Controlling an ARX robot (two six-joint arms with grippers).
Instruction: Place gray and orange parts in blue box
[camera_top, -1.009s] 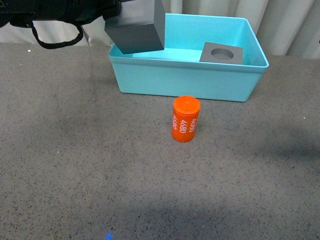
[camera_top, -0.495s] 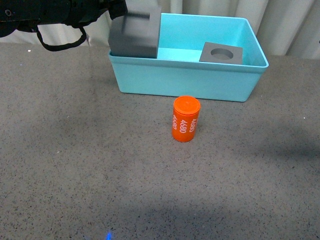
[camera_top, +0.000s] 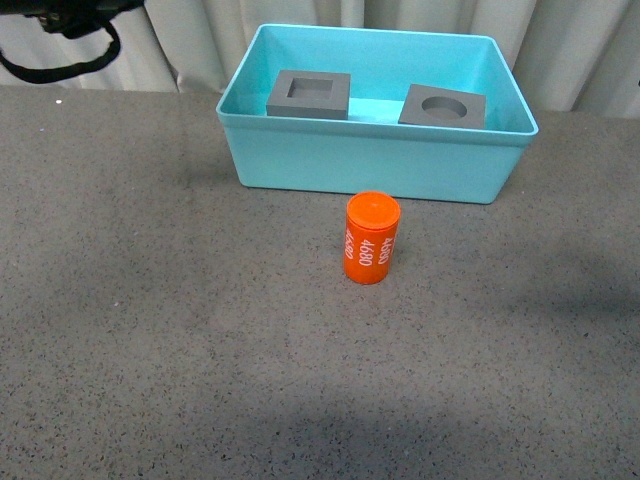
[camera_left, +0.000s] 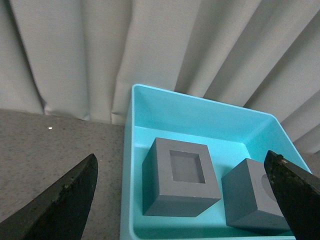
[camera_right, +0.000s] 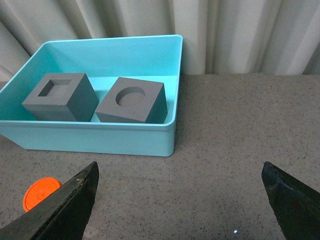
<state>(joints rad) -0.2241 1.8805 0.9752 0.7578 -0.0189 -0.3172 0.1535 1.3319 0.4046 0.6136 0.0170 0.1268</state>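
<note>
Standing upright on the speckled gray surface (camera_top: 150, 330) in the front view, the orange cylinder (camera_top: 371, 238) was just in front of the blue box (camera_top: 375, 165) and outside it. "4680" ran down its side in white, printed more than once. The box sat farther back, before a pale curtain (camera_top: 580, 50). Both gray parts lay inside, apart from each other: the cube with a square recess (camera_top: 310, 95) toward the left and the cube with a round hole (camera_top: 444, 107) toward the right. Neither cube bore readable writing. Only a dark piece of the left arm (camera_top: 70, 15) showed, in the upper left corner.

From the left wrist view, the left end effector (camera_left: 181, 155) was spread wide and held nothing. The box and both cubes were seen between its dark fingers (camera_left: 60, 200).

From the right wrist view, the right end effector (camera_right: 180, 165) was likewise spread wide and empty, with the box beyond it. The cylinder's orange top (camera_right: 41, 194) peeked out beside one finger, and its lettering was hidden there.
</note>
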